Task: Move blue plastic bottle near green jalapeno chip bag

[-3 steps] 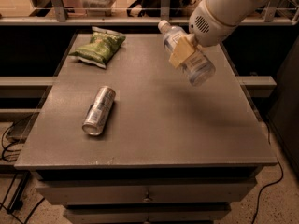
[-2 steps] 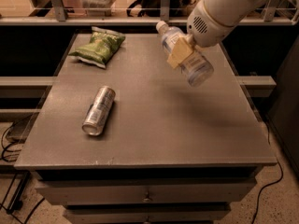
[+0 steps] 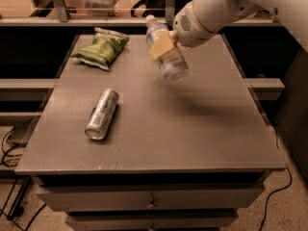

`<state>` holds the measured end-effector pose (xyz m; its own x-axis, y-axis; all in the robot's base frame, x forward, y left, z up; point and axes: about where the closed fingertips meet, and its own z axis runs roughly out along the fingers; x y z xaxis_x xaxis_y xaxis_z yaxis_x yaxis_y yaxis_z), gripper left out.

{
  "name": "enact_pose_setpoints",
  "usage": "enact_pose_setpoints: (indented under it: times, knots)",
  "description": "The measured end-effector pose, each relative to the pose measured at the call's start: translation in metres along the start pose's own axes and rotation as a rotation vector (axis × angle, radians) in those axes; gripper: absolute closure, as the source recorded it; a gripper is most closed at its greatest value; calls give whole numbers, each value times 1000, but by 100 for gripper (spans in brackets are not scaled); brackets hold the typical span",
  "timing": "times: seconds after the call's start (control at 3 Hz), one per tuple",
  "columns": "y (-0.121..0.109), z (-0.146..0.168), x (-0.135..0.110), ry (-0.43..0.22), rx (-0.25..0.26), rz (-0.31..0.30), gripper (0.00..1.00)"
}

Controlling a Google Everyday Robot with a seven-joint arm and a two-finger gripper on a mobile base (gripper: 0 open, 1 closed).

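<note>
The blue plastic bottle [image 3: 166, 52] is clear and pale, with a white cap pointing up-left. It is held tilted in the air above the back middle of the table. My gripper [image 3: 162, 45] is shut on the bottle's middle, with a tan finger pad across its front. The white arm reaches in from the upper right. The green jalapeno chip bag [image 3: 102, 48] lies flat at the table's back left corner, a short way left of the bottle.
A silver metal can [image 3: 101, 114] lies on its side at the left middle of the grey table [image 3: 192, 129]. A shelf rail and glass panel run behind the table. Drawers sit under its front edge. Cables lie on the floor at left.
The gripper has carried the bottle to the left and a little toward the back, closer to the chip bag. The can and bag have not moved.
</note>
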<state>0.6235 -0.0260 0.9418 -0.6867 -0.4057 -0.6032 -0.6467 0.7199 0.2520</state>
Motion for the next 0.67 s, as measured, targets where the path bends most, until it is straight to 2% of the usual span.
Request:
enact_pose_setpoints:
  times: [0.33,0.67]
  knots:
    - [0,41,-33,-45,-72,98,100]
    - [-4,85,-57,-39,-91,214,81]
